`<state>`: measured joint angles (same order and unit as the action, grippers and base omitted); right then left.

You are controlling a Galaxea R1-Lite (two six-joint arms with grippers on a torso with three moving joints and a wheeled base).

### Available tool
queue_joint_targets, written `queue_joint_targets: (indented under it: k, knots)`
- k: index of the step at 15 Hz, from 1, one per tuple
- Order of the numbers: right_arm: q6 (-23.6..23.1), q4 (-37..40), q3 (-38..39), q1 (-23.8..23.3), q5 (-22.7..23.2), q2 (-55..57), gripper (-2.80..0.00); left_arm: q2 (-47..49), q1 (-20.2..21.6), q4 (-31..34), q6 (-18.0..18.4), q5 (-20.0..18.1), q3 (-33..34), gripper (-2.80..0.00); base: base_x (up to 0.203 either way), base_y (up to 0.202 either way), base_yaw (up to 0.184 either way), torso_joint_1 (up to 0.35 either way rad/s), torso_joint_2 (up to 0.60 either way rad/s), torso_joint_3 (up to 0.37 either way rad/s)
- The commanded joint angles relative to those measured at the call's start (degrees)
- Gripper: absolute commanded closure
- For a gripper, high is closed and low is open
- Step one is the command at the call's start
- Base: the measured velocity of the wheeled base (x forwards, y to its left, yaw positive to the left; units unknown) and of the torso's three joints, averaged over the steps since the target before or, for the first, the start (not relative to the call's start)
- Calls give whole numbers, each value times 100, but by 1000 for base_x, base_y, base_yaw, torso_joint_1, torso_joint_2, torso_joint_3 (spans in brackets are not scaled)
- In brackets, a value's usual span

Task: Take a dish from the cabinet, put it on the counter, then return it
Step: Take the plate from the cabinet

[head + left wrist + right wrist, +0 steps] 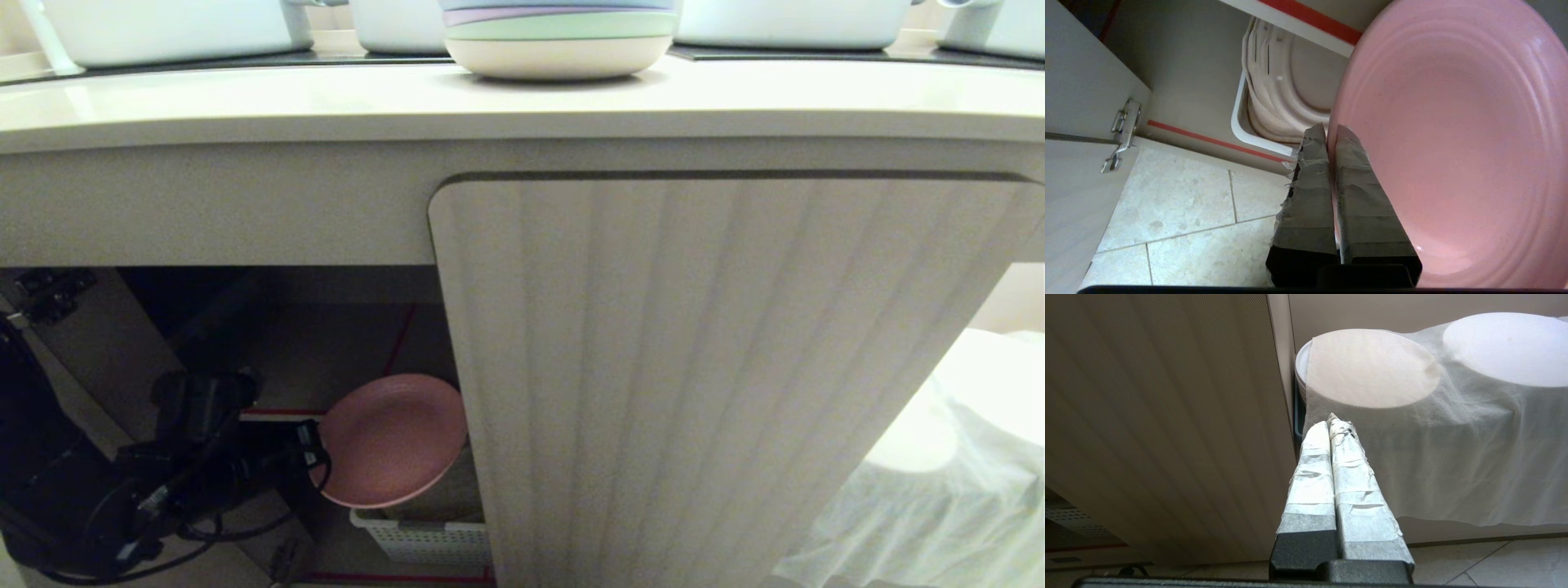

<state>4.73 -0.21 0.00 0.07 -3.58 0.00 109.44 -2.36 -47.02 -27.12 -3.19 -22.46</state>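
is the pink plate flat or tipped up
Tipped up: the plate stands nearly on edge in the open cabinet, its rim pinched by the left end effector.

Bright counter (pixel 326 106), shadowed cabinet interior (pixel 245 327)

Left arm low at the left of the head view, black and cable-draped, reaching rightward. Left gripper (pixel 314 457) clamped tight, taped fingers (pixel 1314 179) pressed nearly together on a thin pink rim, one finger on each face. Right gripper (pixel 1333 426) off to the right side, idle, white-taped fingers (pixel 1310 473) closed flush against each other, holding nothing.
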Motion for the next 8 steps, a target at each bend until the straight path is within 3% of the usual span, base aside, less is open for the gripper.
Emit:
queue_joint_targets:
  k: [1,8]
  knots:
    - [2,-5,0,1,-2,0,0,-28,-1,-35,-31,-6,48,0,0,0,0,0,0,0]
    - [2,-4,0,1,-2,0,0,-72,-1,-18,-339,-50,48,0,0,0,0,0,0,0]
